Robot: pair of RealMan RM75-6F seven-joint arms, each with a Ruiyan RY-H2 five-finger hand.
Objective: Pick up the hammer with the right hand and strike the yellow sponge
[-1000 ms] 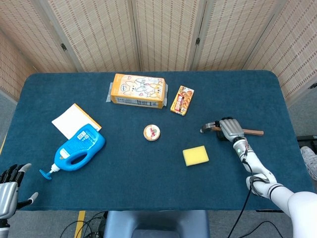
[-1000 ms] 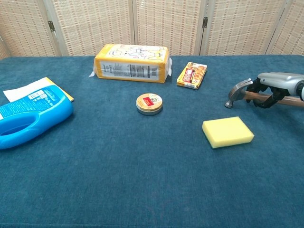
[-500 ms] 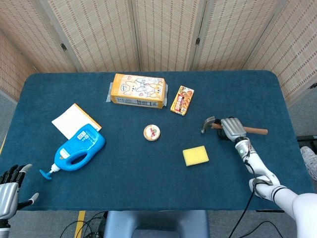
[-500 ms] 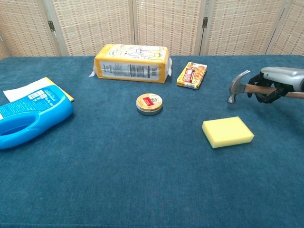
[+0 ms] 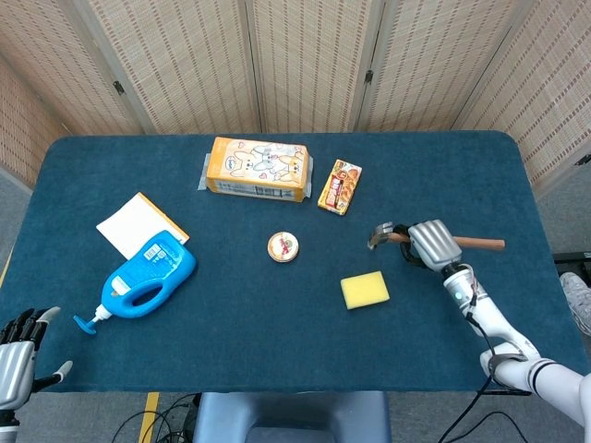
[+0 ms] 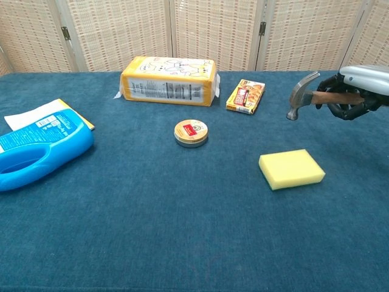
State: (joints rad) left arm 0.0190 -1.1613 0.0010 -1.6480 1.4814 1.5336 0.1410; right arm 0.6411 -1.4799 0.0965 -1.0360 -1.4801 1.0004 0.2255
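Closest to the robot, the left hand hangs off the near left corner of the table, fingers spread and holding nothing.

A little farther in, the yellow sponge lies flat on the blue cloth. Nothing sits on it or right next to it. Up and to its right, the right hand grips the wooden handle of the hammer, fingers wrapped around it. The hammer is lifted off the table. Its metal head points down and hangs above the cloth, a bit behind the sponge and not touching it.

On the left side, a blue bottle lies on its side. Its far end rests on a white and yellow pad. Near the middle sits a small round tin, well apart from the sponge.

Farther back is a big yellow pack with cartoon animals on top. Just to its right lies a small snack box.

The table is covered in dark blue cloth. Behind it stands a folding screen of pale woven panels.
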